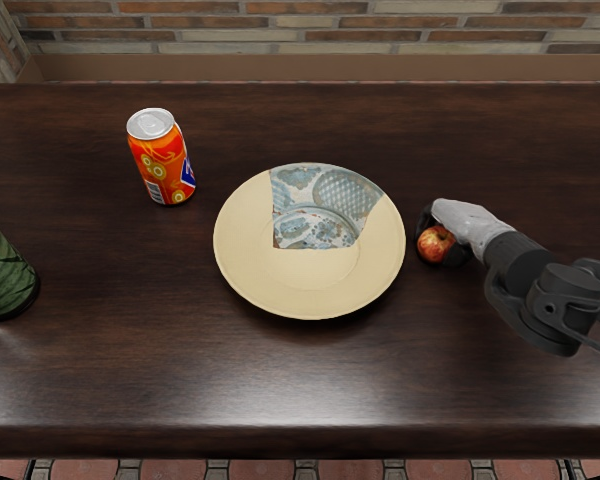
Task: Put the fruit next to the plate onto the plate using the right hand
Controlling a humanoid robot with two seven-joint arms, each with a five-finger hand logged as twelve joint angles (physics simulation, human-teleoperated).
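Observed: the apple (435, 243) sits on the table (300, 390) just beside the right rim of the plate (242, 262), not yet on it. The right hand (452, 230) is over it, and its fingers (423, 217) are curled round the fruit and appear clamped on it. The left arm is out of view.

Risks noted:
- The grip looks shallow, with much of the apple's front exposed. A round fruit may squirt out on lifting and roll across the table.
- The plate rim stands very near. A low carry could clip it and shove the plate leftward.
- A release from height may let the apple roll off the shallow plate.
- The soda can (161, 157) and green cup (0, 272) stand well apart, so they are unlikely to be involved
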